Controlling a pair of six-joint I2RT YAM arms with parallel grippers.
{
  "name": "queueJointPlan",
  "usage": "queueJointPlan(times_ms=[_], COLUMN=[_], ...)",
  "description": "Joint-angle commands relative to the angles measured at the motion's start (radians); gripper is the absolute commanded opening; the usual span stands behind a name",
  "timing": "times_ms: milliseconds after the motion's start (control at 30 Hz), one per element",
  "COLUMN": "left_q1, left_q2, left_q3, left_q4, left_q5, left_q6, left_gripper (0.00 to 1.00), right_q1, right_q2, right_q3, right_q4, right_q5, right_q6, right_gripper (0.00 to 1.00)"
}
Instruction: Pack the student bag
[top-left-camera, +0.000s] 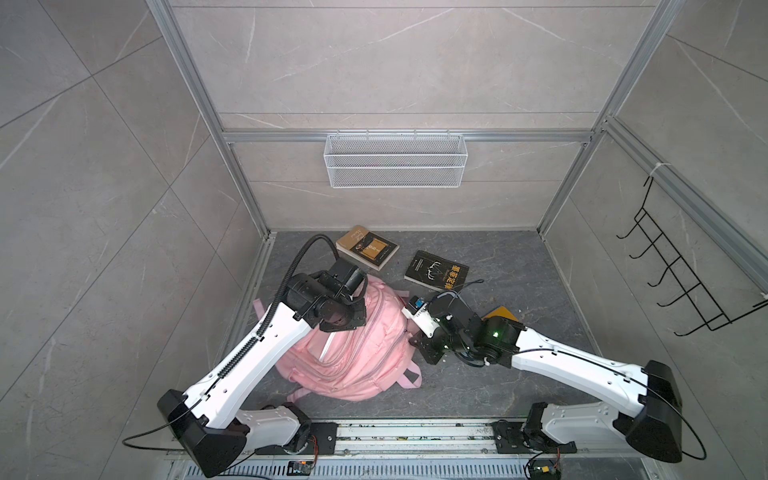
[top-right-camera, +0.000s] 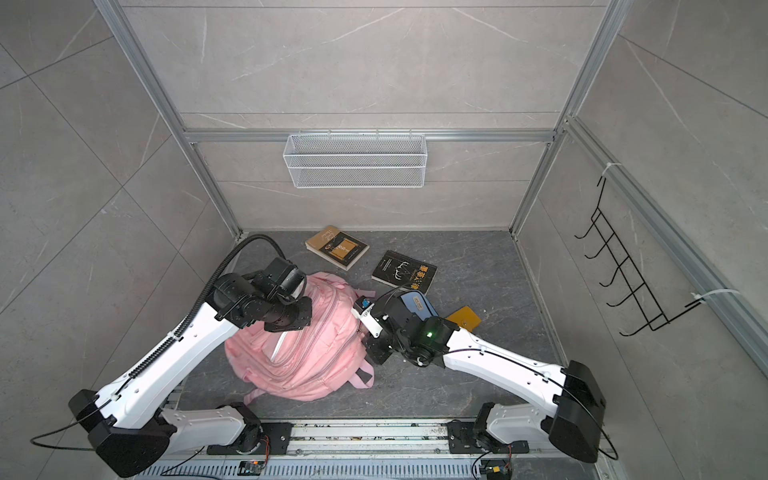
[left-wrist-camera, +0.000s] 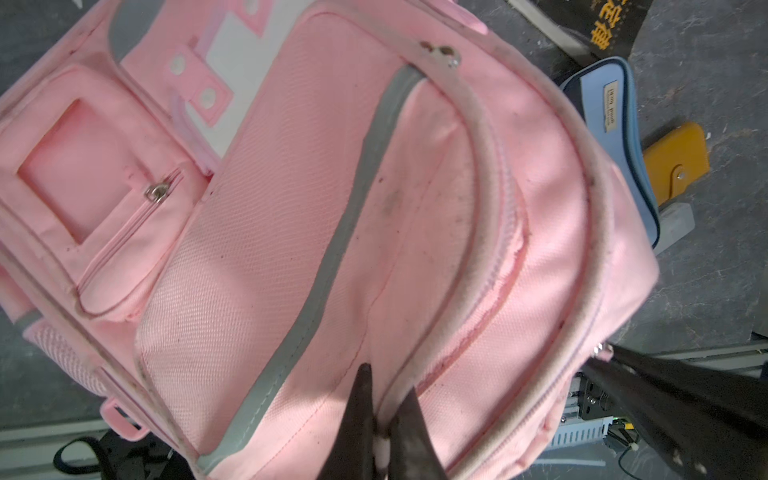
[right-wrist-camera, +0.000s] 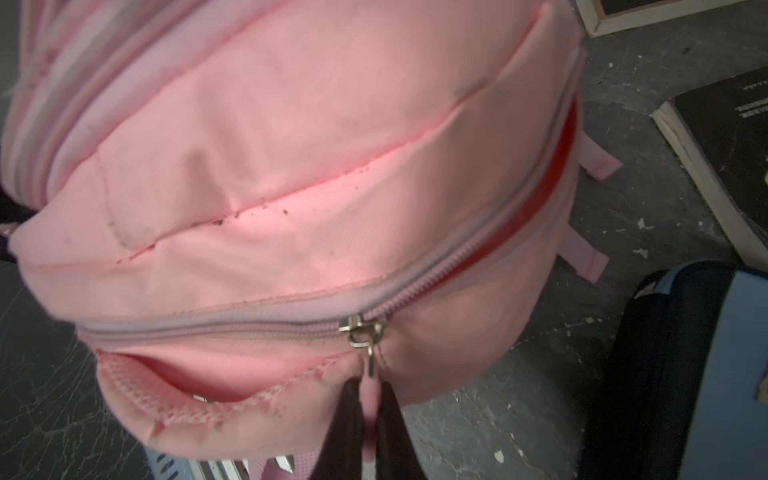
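Note:
The student bag (top-left-camera: 357, 353) (top-right-camera: 316, 357) is a pink backpack lying front-up on the dark floor between both arms. In the left wrist view my left gripper (left-wrist-camera: 388, 386) is shut on a fold of the bag (left-wrist-camera: 291, 249) along a dirty white piped seam. In the right wrist view my right gripper (right-wrist-camera: 370, 388) is shut on the pink pull tab hanging from the metal zip slider (right-wrist-camera: 361, 328) on the bag's side (right-wrist-camera: 291, 166). Beyond the slider the zip gapes and shows a red slit (right-wrist-camera: 561, 166). Both sets of fingertips are hidden under the wrists in both top views.
A tan book (top-left-camera: 368, 248) and a black book (top-left-camera: 436, 270) lie behind the bag. A light-blue pencil case (top-right-camera: 417, 305) and an orange wallet (top-left-camera: 503, 312) lie under the right arm. A wire basket (top-left-camera: 395, 160) hangs on the back wall and a black hook rack (top-left-camera: 673, 270) on the right.

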Motion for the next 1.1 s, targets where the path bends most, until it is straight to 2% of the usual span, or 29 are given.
queueJointPlan(times_ms=[0, 100, 267, 467, 667, 1067], left_q1=[0.008, 0.036, 0.145, 0.259, 0.280, 0.303], left_q2=[0.014, 0.043, 0.106, 0.205, 0.268, 0.270], left_q3=[0.009, -0.014, -0.040, -0.017, -0.003, -0.072], left_q4=[0.071, 0.151, 0.295, 0.430, 0.489, 0.662], left_q5=[0.023, 0.076, 0.168, 0.254, 0.289, 0.389], left_q6=[-0.025, -0.002, 0.008, -0.032, -0.091, -0.313], left_gripper=[0.00, 0.00, 0.00, 0.00, 0.00, 0.00], right_q1=[-0.044, -0.066, -0.069, -0.020, 0.053, 0.192], right_q2=[0.052, 0.078, 0.075, 0.060, 0.074, 0.179], right_q3=[0.033, 0.039, 0.038, 0.021, 0.024, -0.012], right_q4=[0.031, 0.039, 0.015, -0.033, -0.072, 0.079], right_q5=[-0.043, -0.049, -0.049, -0.026, 0.042, 0.115], right_q6=[-0.030, -0.048, -0.093, -0.114, -0.110, 0.045], right_gripper=[0.00, 0.00, 0.00, 0.00, 0.00, 0.00])
